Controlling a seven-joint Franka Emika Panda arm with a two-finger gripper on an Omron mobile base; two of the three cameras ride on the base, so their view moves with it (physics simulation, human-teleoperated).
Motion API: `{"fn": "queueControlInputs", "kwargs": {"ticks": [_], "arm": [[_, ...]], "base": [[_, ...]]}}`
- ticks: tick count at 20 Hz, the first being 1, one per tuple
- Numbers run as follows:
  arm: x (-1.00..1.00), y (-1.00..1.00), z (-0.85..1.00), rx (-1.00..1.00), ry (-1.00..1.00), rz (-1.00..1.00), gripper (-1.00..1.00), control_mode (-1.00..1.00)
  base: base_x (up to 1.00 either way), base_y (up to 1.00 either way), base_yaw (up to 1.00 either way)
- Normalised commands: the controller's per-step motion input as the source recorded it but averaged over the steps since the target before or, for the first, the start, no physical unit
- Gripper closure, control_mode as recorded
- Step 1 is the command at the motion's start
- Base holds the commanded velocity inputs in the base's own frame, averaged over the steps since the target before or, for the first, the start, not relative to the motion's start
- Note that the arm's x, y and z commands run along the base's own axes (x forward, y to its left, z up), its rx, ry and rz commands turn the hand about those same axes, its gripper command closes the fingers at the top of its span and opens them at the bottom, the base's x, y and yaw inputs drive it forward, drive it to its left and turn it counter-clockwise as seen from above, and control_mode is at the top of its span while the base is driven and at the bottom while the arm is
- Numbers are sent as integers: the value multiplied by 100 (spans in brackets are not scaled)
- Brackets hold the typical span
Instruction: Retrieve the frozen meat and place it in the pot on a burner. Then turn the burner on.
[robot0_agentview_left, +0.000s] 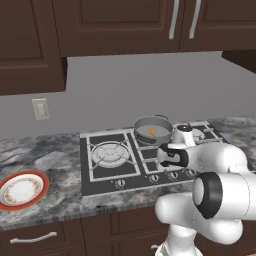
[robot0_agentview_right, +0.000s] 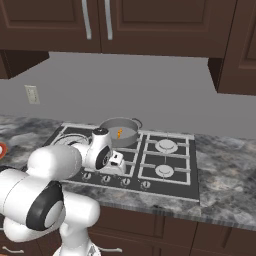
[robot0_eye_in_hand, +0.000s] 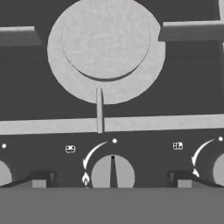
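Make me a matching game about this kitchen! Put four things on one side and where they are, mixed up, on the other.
Things:
1. frozen meat
2. pot
3. plate
4. knob

Places:
A. on a back burner of the cooktop
B. on the counter, left of the cooktop
C. between the open jaws of the gripper
D. inside the pot

Pairs: 1-D, 2-A, 3-B, 4-C
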Motion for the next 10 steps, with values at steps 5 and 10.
{"fn": "queueControlInputs", "kwargs": {"ticks": [5,10], "arm": [[-3,0,-15,0,0,0,-100,-100],[0,0,-16,0,0,0,-100,-100]], "base": [[0,0,0],[0,0,0]]}}
